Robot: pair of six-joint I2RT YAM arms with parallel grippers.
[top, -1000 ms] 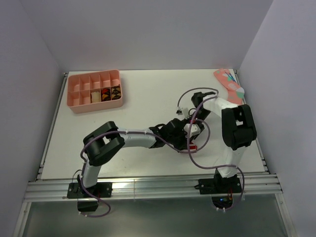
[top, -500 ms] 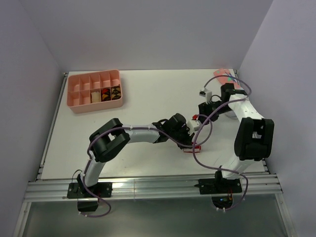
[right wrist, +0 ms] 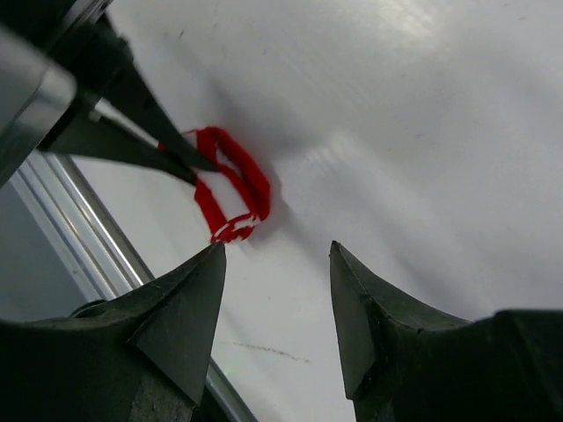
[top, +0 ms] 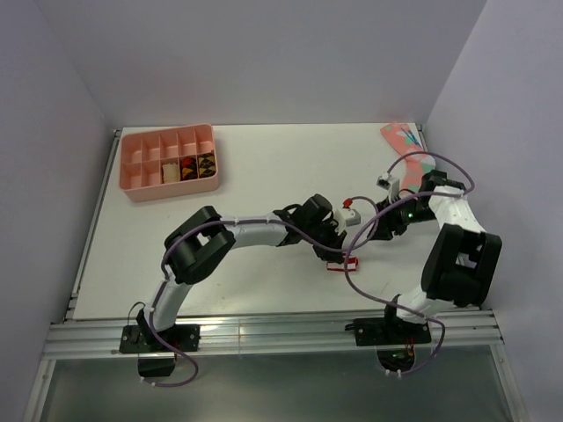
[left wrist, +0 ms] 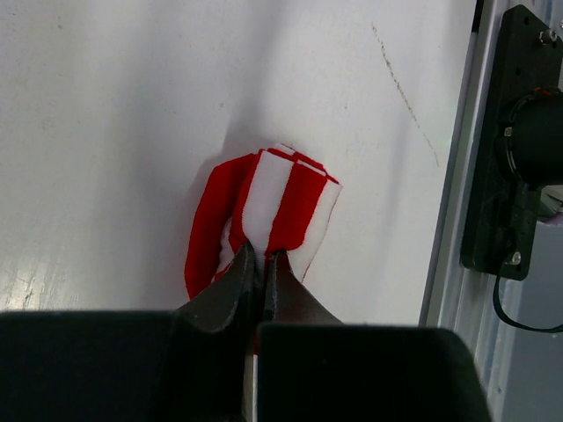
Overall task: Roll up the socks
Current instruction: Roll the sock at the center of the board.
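Your left pincer (left wrist: 262, 257) is pinched fully closed on the far side of the red-and-white striped sock (left wrist: 264, 207), which lies as a loose, partly folded bundle on the table (top: 264, 149), toward the near edge and between the two arms. Your right pincer (right wrist: 277, 255) hangs just beside it with its jaws roughly half apart and nothing between them. Only this one of the task's socks shows near the pincers; the pink sock (top: 403, 141) in the far right corner is not yours to roll. Expect the striped sock to be very light, soft and limp: it will likely drag along with whichever pincer moves, and the folds will probably spring open once released. It is not fragile, so a firm squeeze should do no harm, but the thin knit can slip out of a shallow pinch. Take hold deep across all layers of the bundle, not on a single outer edge. Judging from the wrist views, the free near side of the bundle is the better place for the right pincer to grip, opposite the left one's hold.
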